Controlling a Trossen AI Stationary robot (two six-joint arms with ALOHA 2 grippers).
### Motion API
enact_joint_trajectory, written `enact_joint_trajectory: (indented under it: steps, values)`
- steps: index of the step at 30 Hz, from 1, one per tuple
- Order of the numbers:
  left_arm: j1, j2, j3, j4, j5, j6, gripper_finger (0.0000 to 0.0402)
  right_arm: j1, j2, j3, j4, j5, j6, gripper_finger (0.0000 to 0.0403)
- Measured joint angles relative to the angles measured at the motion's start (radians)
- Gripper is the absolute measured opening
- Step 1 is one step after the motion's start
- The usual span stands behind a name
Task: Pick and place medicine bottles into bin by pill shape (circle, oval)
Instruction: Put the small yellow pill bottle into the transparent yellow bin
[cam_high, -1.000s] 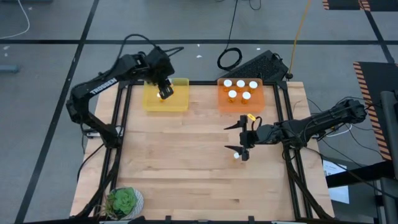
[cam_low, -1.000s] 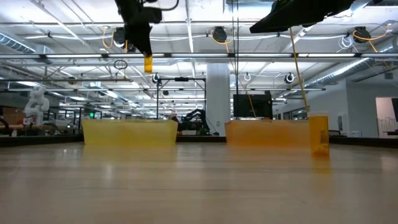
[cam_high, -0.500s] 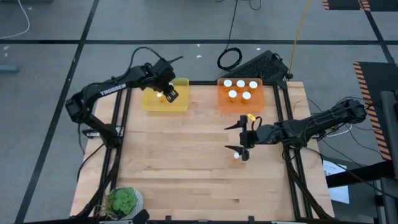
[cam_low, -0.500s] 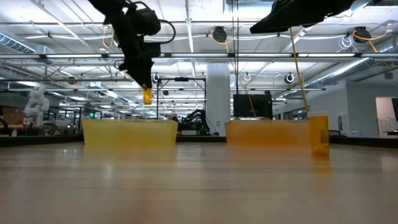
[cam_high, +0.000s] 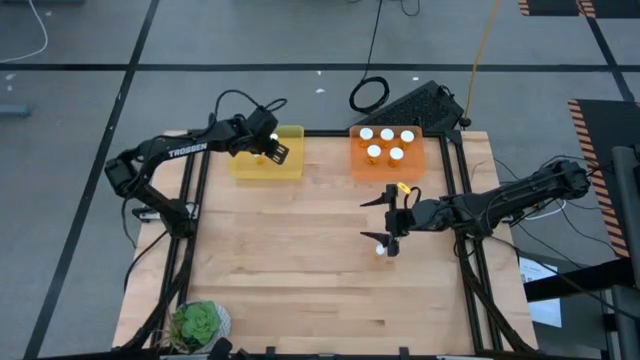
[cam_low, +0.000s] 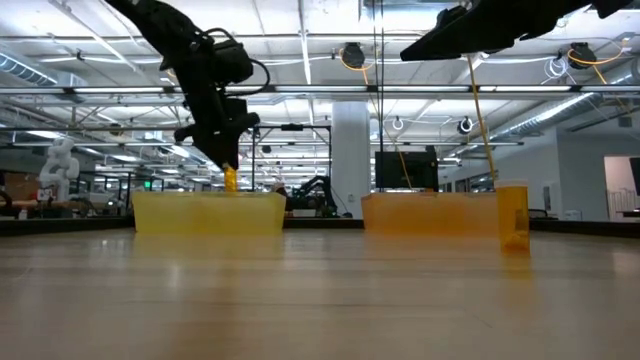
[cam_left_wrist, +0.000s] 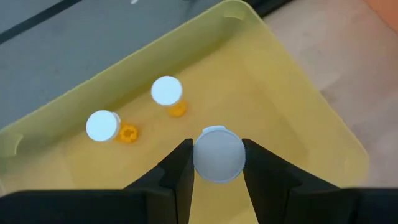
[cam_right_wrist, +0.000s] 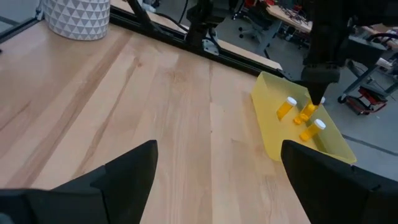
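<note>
From above, my left pincer (cam_high: 266, 152) hangs over the translucent yellow bin (cam_high: 290, 166) at the far edge of the pale wood-grain desk (cam_high: 290, 260), clamped on a small amber bottle (cam_high: 262, 156). The orange bin (cam_high: 360, 168) beside it holds five white-capped bottles (cam_high: 385, 142). My right pincer (cam_high: 392, 236) sits mid-desk, one bottle (cam_high: 380, 250) on the wood at its tip, mostly hidden.

At desk height, my held bottle (cam_low: 231, 180) dips to the yellow bin's rim (cam_low: 208, 213); another amber bottle (cam_low: 513, 216) stands at the orange bin's (cam_low: 430, 215) end.

My left wrist shows both fingers (cam_left_wrist: 176, 172) pinching the round white cap (cam_left_wrist: 218, 154), two bottles (cam_left_wrist: 166, 93) standing below on smooth plastic.

My right wrist shows its fingers (cam_right_wrist: 124, 175) spread wide, empty.
</note>
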Motion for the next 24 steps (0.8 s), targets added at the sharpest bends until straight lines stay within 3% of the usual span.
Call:
enact_joint_trajectory:
  steps: [15, 24]
  values:
    - [-0.006, 0.162, -0.036, 0.086, -0.057, -0.139, 0.0125, -0.001, 0.000, -0.002, -0.005, -0.001, 0.000, 0.0338]
    - [-0.009, 0.173, -0.036, 0.082, -0.057, -0.169, 0.0126, -0.001, 0.000, -0.002, -0.005, -0.002, 0.000, 0.0338]
